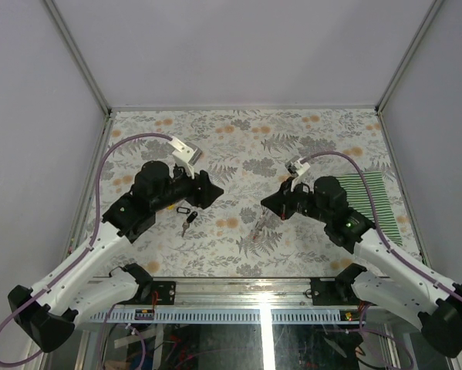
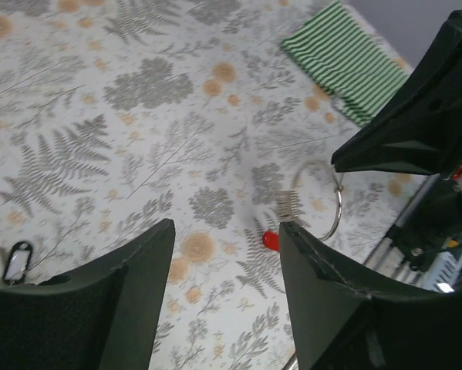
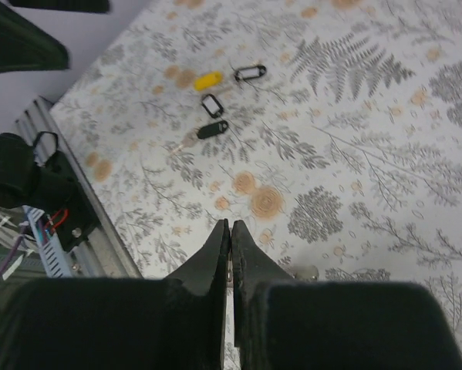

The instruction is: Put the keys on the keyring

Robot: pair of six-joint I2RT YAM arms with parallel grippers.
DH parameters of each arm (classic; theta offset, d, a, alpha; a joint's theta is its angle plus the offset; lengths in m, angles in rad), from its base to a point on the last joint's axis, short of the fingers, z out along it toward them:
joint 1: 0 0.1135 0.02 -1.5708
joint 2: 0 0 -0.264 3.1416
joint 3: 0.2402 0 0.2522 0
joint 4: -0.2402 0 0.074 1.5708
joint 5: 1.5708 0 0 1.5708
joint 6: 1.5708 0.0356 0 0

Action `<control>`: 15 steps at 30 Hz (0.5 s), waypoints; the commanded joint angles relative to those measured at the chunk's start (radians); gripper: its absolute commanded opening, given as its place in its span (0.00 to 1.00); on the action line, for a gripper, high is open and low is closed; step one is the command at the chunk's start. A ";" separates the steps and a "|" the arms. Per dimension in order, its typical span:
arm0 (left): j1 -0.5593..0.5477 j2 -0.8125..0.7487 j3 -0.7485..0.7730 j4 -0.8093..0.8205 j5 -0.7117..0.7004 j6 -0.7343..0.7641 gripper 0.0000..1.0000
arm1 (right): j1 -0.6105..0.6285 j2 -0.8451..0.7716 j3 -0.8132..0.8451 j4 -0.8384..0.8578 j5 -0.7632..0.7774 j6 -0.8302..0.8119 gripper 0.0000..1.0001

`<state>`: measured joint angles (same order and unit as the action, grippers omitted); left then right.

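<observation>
My right gripper [image 1: 266, 205] is shut on the thin silver keyring [image 1: 259, 230], which hangs from its tip toward the table. In the left wrist view the keyring [image 2: 336, 208] shows with a red-tagged key [image 2: 271, 240] lying at it; I cannot tell whether the key is threaded on. My left gripper [image 1: 215, 190] is open and empty, facing the right one across a gap. Loose keys [image 1: 188, 218] lie below it. The right wrist view shows them: a yellow tag [image 3: 208, 79] and black tags [image 3: 213, 129]. The right fingers [image 3: 219, 247] pinch a thin metal piece.
A green striped cloth [image 1: 377, 196] lies at the right side of the floral table mat, behind the right arm; it also shows in the left wrist view [image 2: 346, 58]. The metal rail of the table's near edge [image 1: 238, 285] runs below both grippers.
</observation>
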<state>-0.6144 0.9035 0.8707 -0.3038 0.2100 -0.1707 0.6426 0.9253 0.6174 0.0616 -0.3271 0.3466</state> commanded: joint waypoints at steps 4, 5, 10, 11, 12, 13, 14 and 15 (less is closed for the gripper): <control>-0.017 0.009 0.021 0.233 0.217 -0.104 0.60 | 0.006 -0.147 -0.045 0.268 -0.124 0.058 0.00; -0.026 0.006 0.020 0.258 0.225 -0.112 0.60 | 0.006 -0.158 -0.047 0.292 -0.127 0.079 0.00; -0.102 -0.015 0.001 0.345 0.216 -0.142 0.62 | 0.006 -0.194 -0.054 0.438 -0.122 0.189 0.00; -0.118 -0.017 -0.006 0.364 0.211 -0.147 0.62 | 0.006 -0.196 -0.053 0.459 -0.112 0.209 0.00; -0.132 -0.018 -0.014 0.382 0.208 -0.154 0.62 | 0.006 -0.195 -0.048 0.472 -0.102 0.228 0.00; -0.144 -0.019 -0.020 0.397 0.204 -0.159 0.62 | 0.006 -0.196 -0.039 0.473 -0.091 0.244 0.00; -0.157 -0.018 -0.024 0.411 0.197 -0.164 0.62 | 0.006 -0.195 -0.028 0.469 -0.084 0.255 0.00; -0.165 -0.018 -0.027 0.421 0.191 -0.165 0.62 | 0.006 -0.194 -0.018 0.465 -0.085 0.261 0.00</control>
<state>-0.7452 0.8997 0.8658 -0.0273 0.4004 -0.3023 0.6426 0.7494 0.5575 0.3943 -0.4294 0.5243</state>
